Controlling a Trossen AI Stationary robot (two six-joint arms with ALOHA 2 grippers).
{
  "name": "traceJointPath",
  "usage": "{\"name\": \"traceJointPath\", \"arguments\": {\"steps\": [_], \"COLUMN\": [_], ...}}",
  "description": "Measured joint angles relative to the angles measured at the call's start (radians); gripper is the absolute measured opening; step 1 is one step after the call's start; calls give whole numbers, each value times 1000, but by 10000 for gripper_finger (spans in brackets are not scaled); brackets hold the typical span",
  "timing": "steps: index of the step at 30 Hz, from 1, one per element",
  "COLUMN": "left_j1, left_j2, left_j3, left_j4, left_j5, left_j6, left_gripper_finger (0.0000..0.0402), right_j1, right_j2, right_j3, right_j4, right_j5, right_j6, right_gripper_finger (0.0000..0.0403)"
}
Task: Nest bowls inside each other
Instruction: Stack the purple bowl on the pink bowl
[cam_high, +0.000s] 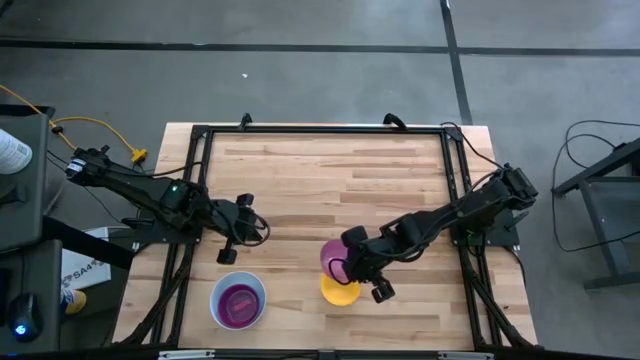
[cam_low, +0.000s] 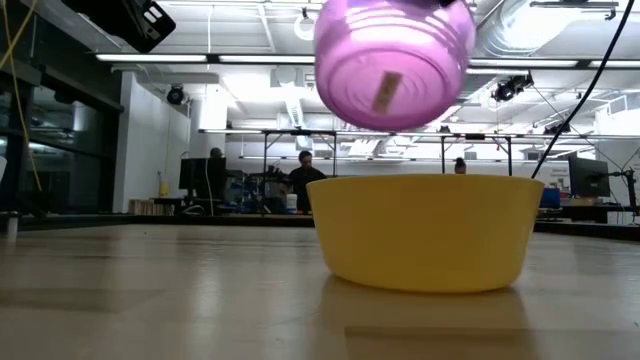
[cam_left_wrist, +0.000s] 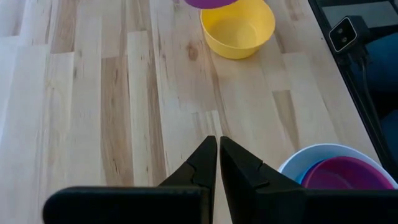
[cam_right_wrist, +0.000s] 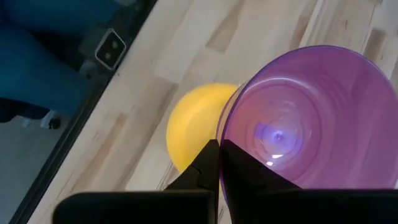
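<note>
A light purple see-through bowl hangs tilted over a yellow bowl, with my right gripper shut on it. The yellow bowl stands on its base near the table's front edge, and the purple bowl floats clear above it. At the front left a white bowl holds a blue bowl and a magenta bowl nested inside it. My left gripper hovers shut above the table, beyond the white bowl, with nothing in it. My right gripper holds the purple bowl by its rim, one finger inside the bowl and one outside. The fingers slant down from the table's right side. The bowl is lifted clear and tilted, its opening toward the gripper and its base toward the front edge.
Black frame rails run along the table's left, right and far sides. Bare wood spreads across the middle and far half of the table. A small camera box sits on the front rail near the yellow bowl.
</note>
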Motion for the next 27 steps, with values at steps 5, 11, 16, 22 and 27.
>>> {"name": "traceJointPath", "arguments": {"steps": [5, 11, 16, 22, 27], "left_j1": [0, 0, 0, 0, 0], "left_j2": [0, 0, 0, 0, 0], "left_j3": [0, 0, 0, 1, 1], "left_j4": [0, 5, 11, 10, 14], "left_j5": [0, 0, 0, 0, 8], "left_j6": [0, -1, -1, -1, -1], "left_gripper_finger": [19, 19, 19, 19, 19], "right_j1": [0, 5, 20, 19, 18], "right_j2": [0, 54, 176, 270, 280], "right_j3": [12, 52, 171, 324, 378], "right_j4": [47, 42, -32, -85, -77], "right_j5": [-9, -57, -82, -83, -83], "right_j6": [-23, -41, -102, -160, -203], "right_gripper_finger": [4, 4, 4, 4, 4]}}
